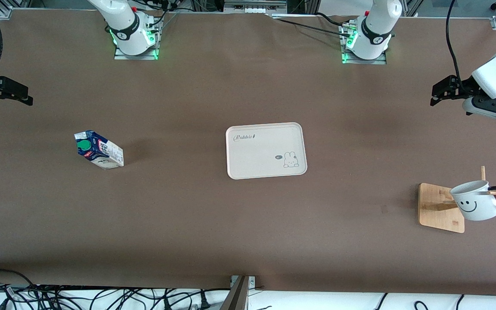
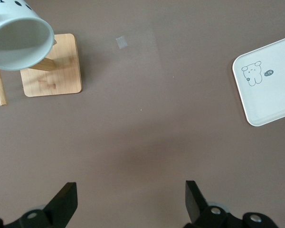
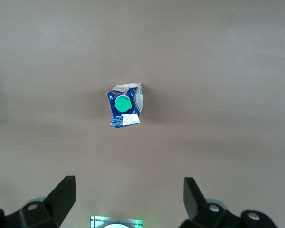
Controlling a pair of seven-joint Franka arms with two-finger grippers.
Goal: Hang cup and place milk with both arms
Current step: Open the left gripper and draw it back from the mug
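Your white smiley-face cup [image 1: 475,206] hangs by its black handle on a peg of the wooden mug rack [image 1: 441,208], which stands near the table edge at the left arm's end. The milk carton [image 1: 98,149] stands upright, green cap showing, on the brown tabletop [image 1: 187,215] toward the right arm's end. Between them, at mid-table, lies the cream rabbit-print tray [image 1: 266,150]. Your left gripper [image 1: 439,94] hovers with fingers spread over the table edge at its own end, free of the rack. Your right gripper [image 1: 15,95] hovers, fingers likewise parted, over the edge at its end, holding nothing.
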